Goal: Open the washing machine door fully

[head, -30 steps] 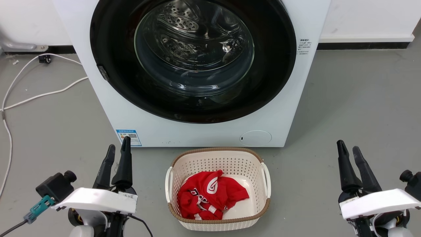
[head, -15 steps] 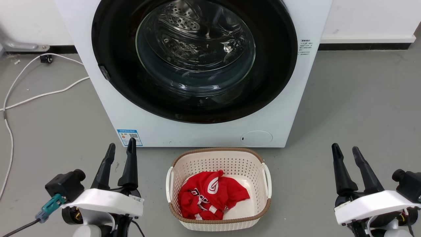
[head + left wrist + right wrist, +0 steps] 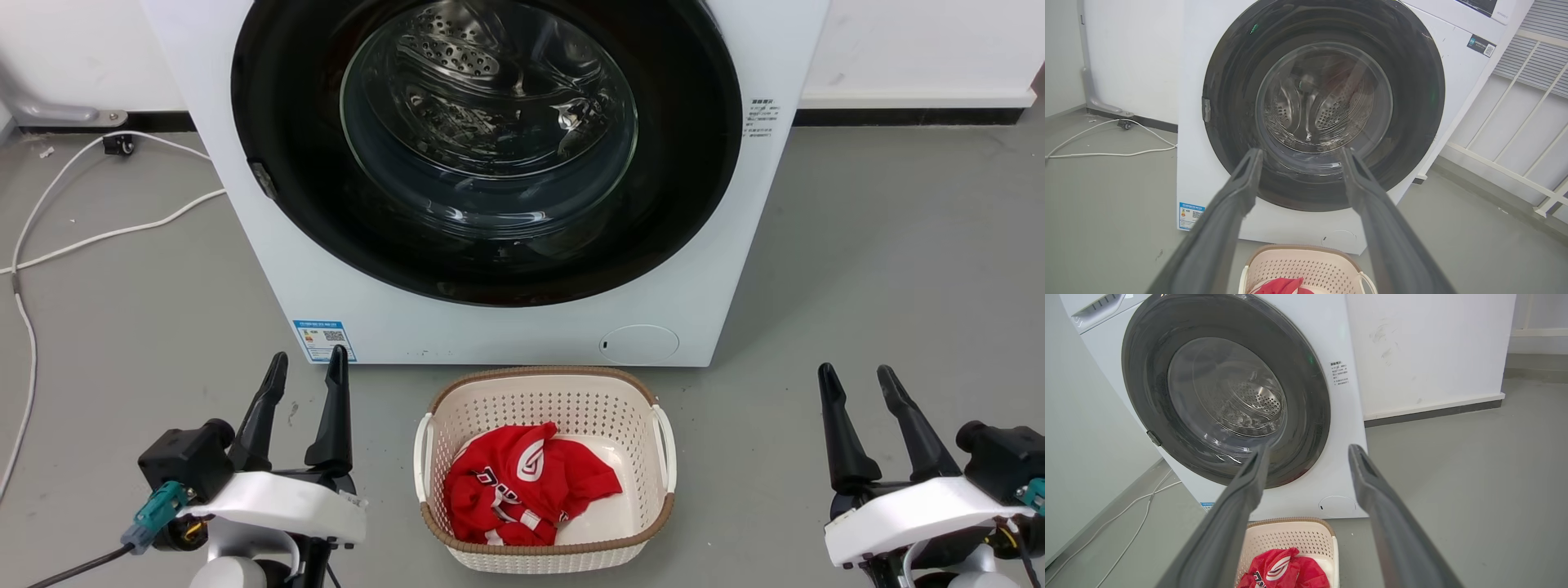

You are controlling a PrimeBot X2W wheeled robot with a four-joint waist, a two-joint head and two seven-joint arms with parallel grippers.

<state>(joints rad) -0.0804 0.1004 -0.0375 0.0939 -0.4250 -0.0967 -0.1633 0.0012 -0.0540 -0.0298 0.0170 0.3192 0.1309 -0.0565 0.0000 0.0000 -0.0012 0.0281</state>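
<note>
Both finger pairs are spread and empty, my left gripper (image 3: 309,355) and right gripper (image 3: 856,369) well short of the shut door (image 3: 487,122) ahead and above, its catch (image 3: 261,180) nearer my left fingers.

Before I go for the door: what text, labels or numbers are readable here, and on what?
Nothing reads clearly enough to quote.
Blue label sticker, low on the washing machine front: QR code and print, too small.
Printed label beside the washing machine door: too small.
Dark sticker near the machine's top: blurred.
White print on the red garment in the basket: crumpled, unreadable.
</note>
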